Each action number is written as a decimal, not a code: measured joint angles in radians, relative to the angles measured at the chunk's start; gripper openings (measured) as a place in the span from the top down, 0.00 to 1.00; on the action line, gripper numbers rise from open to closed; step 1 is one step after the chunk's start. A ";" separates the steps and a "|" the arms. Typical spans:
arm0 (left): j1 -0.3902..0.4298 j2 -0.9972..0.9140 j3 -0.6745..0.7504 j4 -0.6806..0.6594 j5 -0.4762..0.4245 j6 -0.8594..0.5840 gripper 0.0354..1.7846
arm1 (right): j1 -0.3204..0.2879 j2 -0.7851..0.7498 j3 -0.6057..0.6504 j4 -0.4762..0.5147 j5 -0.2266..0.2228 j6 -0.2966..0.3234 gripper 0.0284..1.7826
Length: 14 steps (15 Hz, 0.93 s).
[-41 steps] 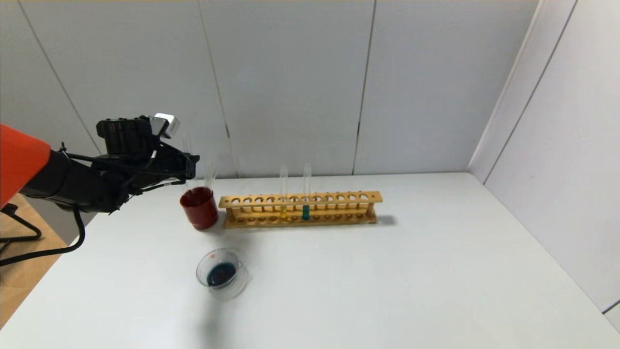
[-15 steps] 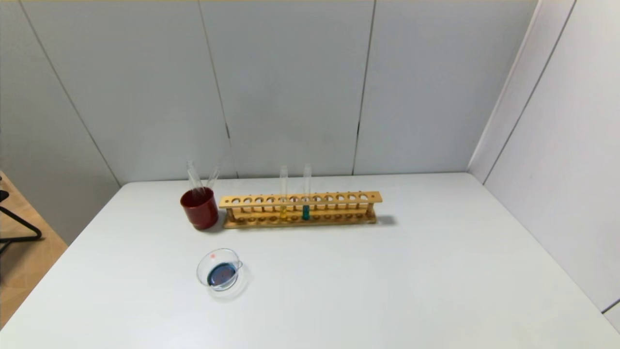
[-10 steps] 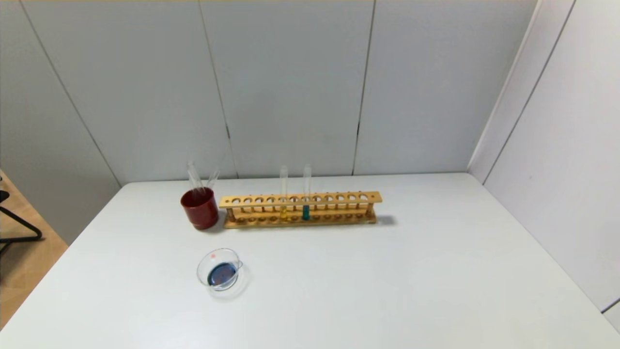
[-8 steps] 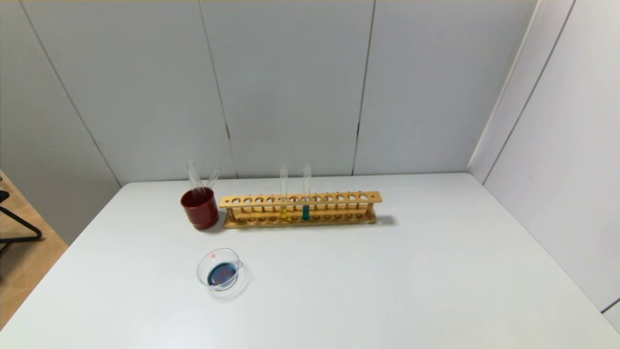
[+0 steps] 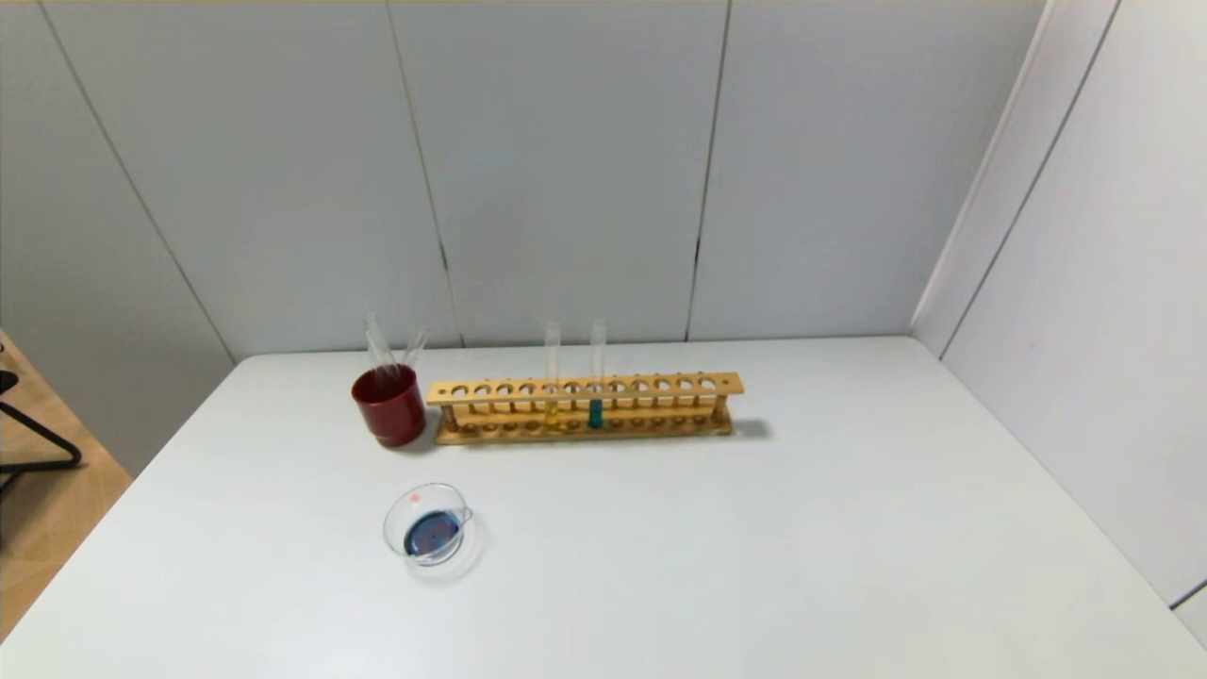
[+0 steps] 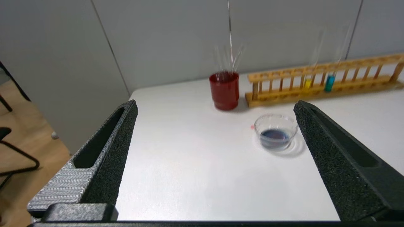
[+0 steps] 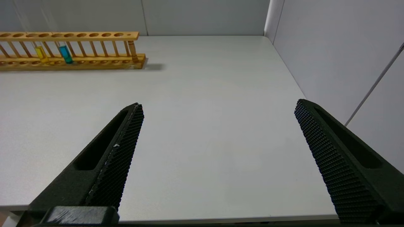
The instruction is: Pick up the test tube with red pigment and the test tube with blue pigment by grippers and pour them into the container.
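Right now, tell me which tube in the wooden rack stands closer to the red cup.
The tube with yellow liquid: in the wooden rack it stands on the side toward the red cup, while the teal-green tube is two places farther away.

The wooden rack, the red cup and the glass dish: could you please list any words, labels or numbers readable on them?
None. The wooden rack, the red cup and the glass dish carry no readable text in any view. A small red spot on the dish's rim is a mark, not lettering.

Container (image 5: 426, 533) before cup (image 5: 388, 405); rack (image 5: 585, 407) right of cup.
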 joint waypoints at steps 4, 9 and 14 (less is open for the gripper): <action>-0.002 -0.016 0.073 0.089 -0.027 0.003 0.02 | 0.000 0.000 0.000 0.001 0.000 -0.004 0.02; -0.004 -0.018 0.058 0.162 -0.023 -0.071 0.02 | 0.000 0.000 0.000 0.001 0.001 -0.005 0.02; -0.004 -0.018 0.057 0.161 -0.025 -0.068 0.02 | 0.000 0.000 0.000 0.001 -0.001 -0.007 0.02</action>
